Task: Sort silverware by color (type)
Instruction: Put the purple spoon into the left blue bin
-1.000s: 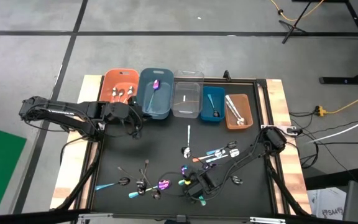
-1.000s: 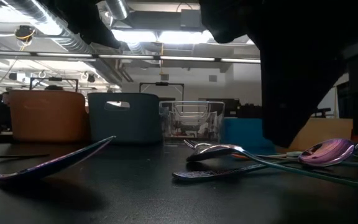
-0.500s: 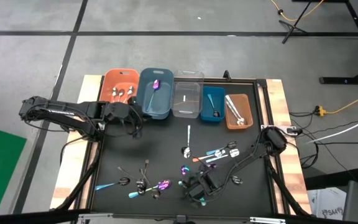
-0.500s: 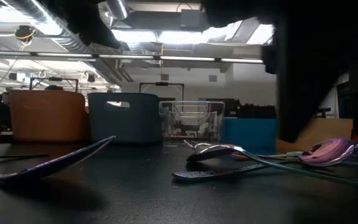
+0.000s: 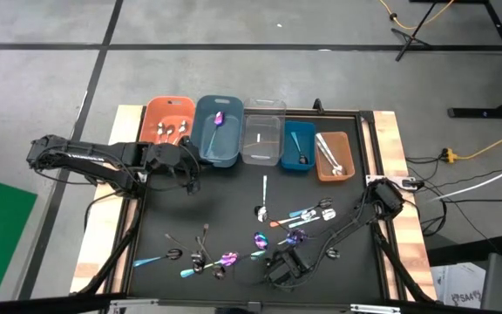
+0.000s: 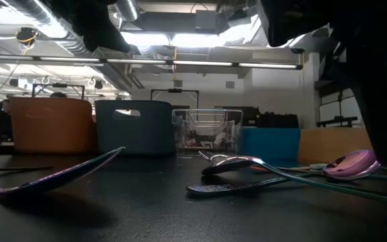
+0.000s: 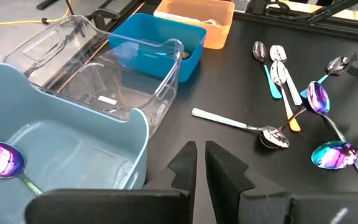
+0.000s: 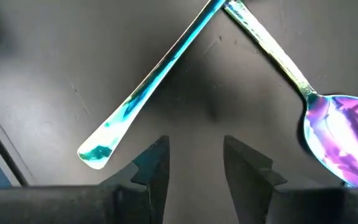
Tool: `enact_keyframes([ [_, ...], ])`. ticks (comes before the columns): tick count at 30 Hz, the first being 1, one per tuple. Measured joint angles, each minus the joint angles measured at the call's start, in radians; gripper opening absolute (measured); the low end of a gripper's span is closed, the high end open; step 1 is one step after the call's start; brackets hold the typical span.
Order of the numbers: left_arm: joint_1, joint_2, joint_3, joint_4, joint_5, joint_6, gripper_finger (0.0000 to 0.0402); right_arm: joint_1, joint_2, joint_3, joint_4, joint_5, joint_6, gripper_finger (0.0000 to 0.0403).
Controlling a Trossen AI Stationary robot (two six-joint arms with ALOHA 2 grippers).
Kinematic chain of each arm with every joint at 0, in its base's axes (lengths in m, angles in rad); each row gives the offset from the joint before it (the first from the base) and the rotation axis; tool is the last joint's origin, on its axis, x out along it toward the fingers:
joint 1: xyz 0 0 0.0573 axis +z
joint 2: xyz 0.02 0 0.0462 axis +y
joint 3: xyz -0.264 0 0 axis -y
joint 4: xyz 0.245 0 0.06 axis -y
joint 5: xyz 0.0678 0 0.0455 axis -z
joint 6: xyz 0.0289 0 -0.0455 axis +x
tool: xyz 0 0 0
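Silverware is lying in two places, operator: some pieces are already sitting in the bins along the table's far edge, and the rest are scattered over the black mat (image 5: 234, 205). You are keeping your right gripper (image 8: 194, 163) low over the near middle of the mat, its fingers (image 8: 155, 163) standing apart with bare mat showing between them and nothing in their grasp; a teal handle (image 8: 149, 86) is lying just ahead of them, and a purple spoon (image 8: 340, 138) is resting just beside, neither one touched. You are holding your left gripper (image 7: 201, 163) above the near wall of the grey-blue bin (image 7: 73, 127), its fingers nearly together with only a thin slit between them, and they are gripping nothing. A purple spoon (image 7: 2, 158) is lying inside that grey-blue bin. Silver pieces are showing in the orange bin (image 5: 167, 119) and in the brown bin (image 5: 333, 155), and one dark piece is sitting in the blue bin (image 5: 299, 146). A silver spoon (image 7: 241, 126) is lying on the mat in front of the clear bin (image 7: 98, 78), its bowl overlapping a dark spoon's. Near it, purple, blue-handled and orange-handled pieces are clustering together, some overlapping.
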Motion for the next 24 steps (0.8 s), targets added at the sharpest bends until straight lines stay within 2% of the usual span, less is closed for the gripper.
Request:
enact_keyframes([
  [9,0.0,0.0,0.0,0.0,-0.001,0.001,0.0028,-0.015,0.0,0.0,0.084,0.062,0.038,0.014],
  [14,-0.004,0.0,0.0,0.0,0.0,-0.006,0.0028,-0.014,0.006,0.0,0.129,0.129,0.139,0.014],
  [20,-0.005,0.0,0.0,0.001,0.0,-0.005,0.0028,-0.014,0.011,0.0,0.161,0.131,0.282,0.014],
  [24,-0.004,0.0,0.0,0.001,-0.002,-0.005,0.0028,-0.014,0.021,0.0,0.164,0.138,0.323,0.014],
])
